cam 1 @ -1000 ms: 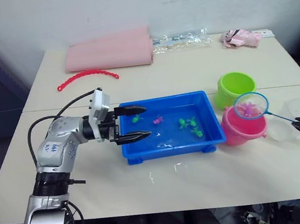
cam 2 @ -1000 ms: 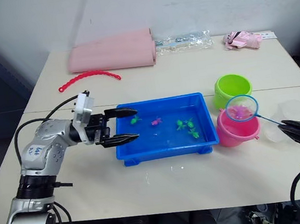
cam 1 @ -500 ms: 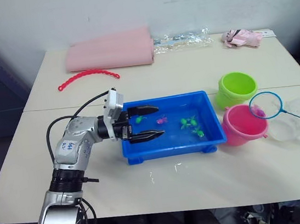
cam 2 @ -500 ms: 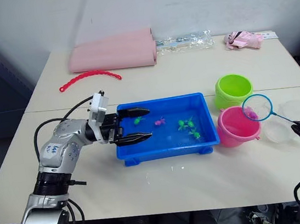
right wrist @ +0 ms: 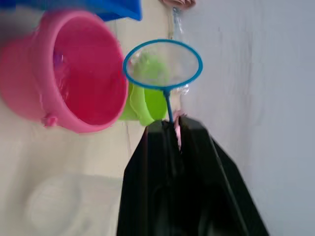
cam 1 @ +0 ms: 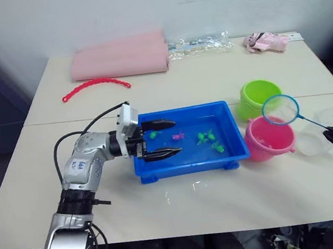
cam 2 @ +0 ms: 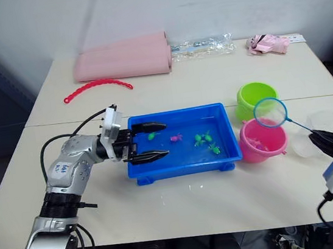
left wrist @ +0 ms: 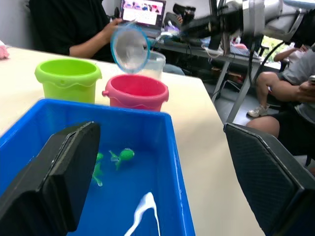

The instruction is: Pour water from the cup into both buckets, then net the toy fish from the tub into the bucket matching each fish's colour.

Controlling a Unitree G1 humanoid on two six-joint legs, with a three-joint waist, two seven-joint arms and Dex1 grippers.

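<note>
Right gripper (right wrist: 173, 129), lower right, clamps the net (cam 1: 280, 109) handle — hoop held above pink bucket (cam 1: 269, 138) and green bucket (cam 1: 259, 97); left gripper (cam 1: 159, 140) spread wide over tub (cam 1: 187, 162) at centre, fish (cam 1: 178, 136) inside; cup (cam 1: 330, 129) far right.

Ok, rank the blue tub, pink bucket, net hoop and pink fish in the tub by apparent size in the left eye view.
1. blue tub
2. pink bucket
3. net hoop, though it is held up above the table, so this is less sure
4. pink fish
</note>
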